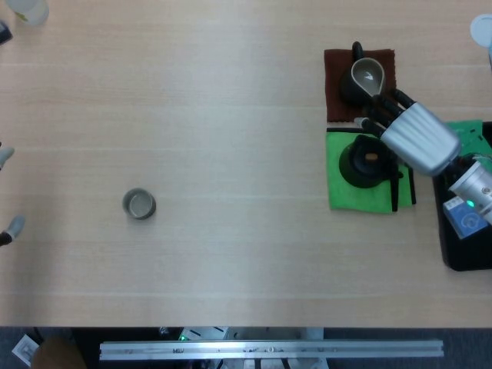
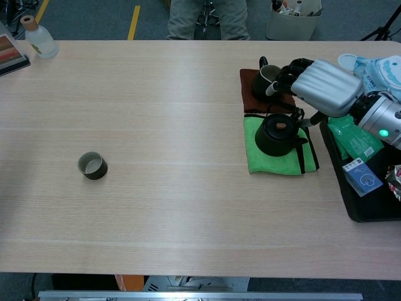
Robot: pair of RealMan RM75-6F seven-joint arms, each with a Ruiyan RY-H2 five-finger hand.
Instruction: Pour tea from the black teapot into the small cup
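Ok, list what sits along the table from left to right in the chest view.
Clear bottle at the far-left corner → small cup → black teapot on the green cloth → right hand → black tray at the right edge.

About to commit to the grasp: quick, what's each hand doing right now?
Left hand: only fingertips at the head view's edge, state cannot be told.
Right hand: above the black teapot, fingers in view; hold cannot be told.
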